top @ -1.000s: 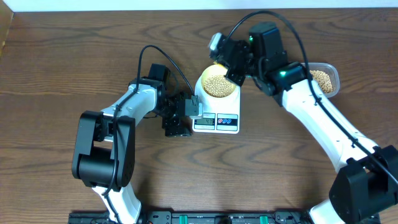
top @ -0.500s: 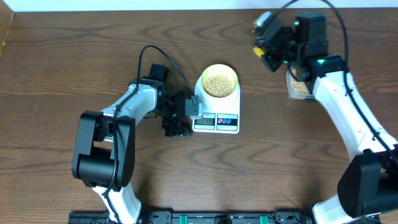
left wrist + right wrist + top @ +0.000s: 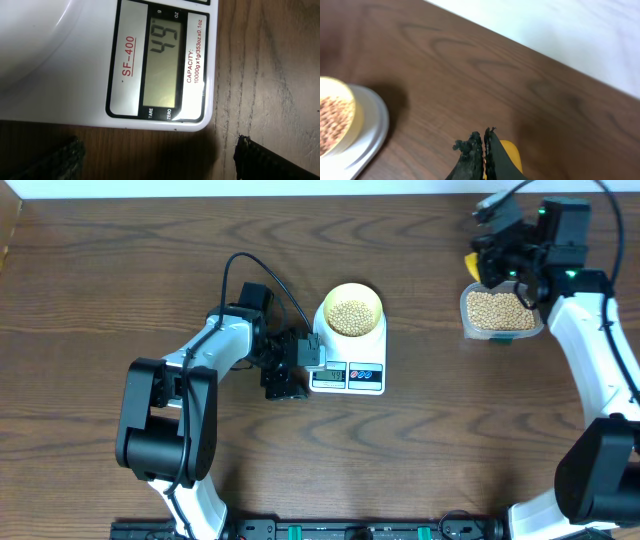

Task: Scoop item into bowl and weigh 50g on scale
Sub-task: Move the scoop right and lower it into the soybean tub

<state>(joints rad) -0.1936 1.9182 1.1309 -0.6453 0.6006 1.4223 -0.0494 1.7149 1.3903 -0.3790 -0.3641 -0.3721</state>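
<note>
The pale yellow-green bowl point(image 3: 352, 300) stands on the white scale point(image 3: 348, 377) and holds a heap of tan beans point(image 3: 352, 318). The scale's display point(image 3: 164, 65) reads 49 g. My left gripper point(image 3: 300, 370) is open and empty, its fingers point(image 3: 157, 150) apart just left of the display. My right gripper point(image 3: 492, 255) is at the far right, above the back edge of the clear tub point(image 3: 500, 330). Its fingers point(image 3: 484, 140) are shut on a yellow scoop point(image 3: 512, 152), mostly hidden behind them. The bowl point(image 3: 335, 117) and scale point(image 3: 370, 130) show at the left of the right wrist view.
The clear tub holds more beans point(image 3: 498, 308). The table's back edge and a white wall point(image 3: 560, 30) lie close behind the right gripper. The left arm's cable point(image 3: 250, 265) loops over the table left of the scale.
My right arm has swung from over the bowl to the right and back, ending above the tub. The left arm, bowl and scale have not moved.
</note>
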